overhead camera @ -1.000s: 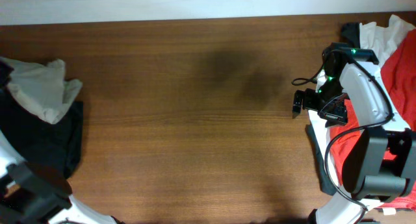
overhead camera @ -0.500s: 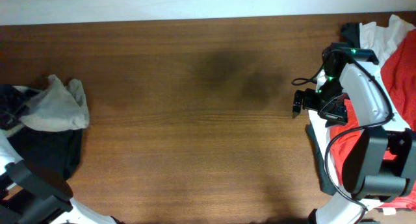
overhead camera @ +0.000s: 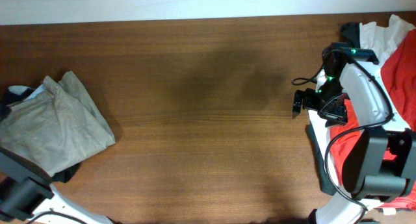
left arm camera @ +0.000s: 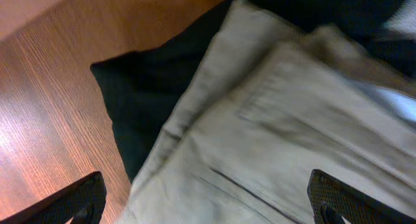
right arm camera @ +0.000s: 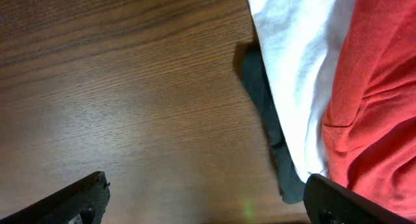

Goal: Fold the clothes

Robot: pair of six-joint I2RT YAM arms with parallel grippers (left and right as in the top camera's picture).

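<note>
The khaki shorts (overhead camera: 55, 123) lie loosely bunched at the table's left edge, on top of a black garment (overhead camera: 65, 174). In the left wrist view my left gripper (left arm camera: 205, 208) hangs open just above the khaki shorts (left arm camera: 279, 133), with nothing between its fingers (left arm camera: 78, 198) and the black garment (left arm camera: 149, 87) beside them. My right gripper (overhead camera: 299, 102) is open over bare wood at the right. Its wrist view shows the right gripper (right arm camera: 208, 208) empty, next to a white garment (right arm camera: 299, 55) and the red T-shirt (right arm camera: 377, 87).
A pile of clothes fills the right edge: the red T-shirt (overhead camera: 403, 74), a white garment (overhead camera: 377, 36) and a black one (overhead camera: 351, 30). A dark cloth strip (right arm camera: 260, 87) lies along the white garment. The right arm (overhead camera: 364, 120) rests over that pile.
My left gripper opened and let go of the khaki shorts, which dropped and spread out over the black garment at the left. The right arm has not moved.
</note>
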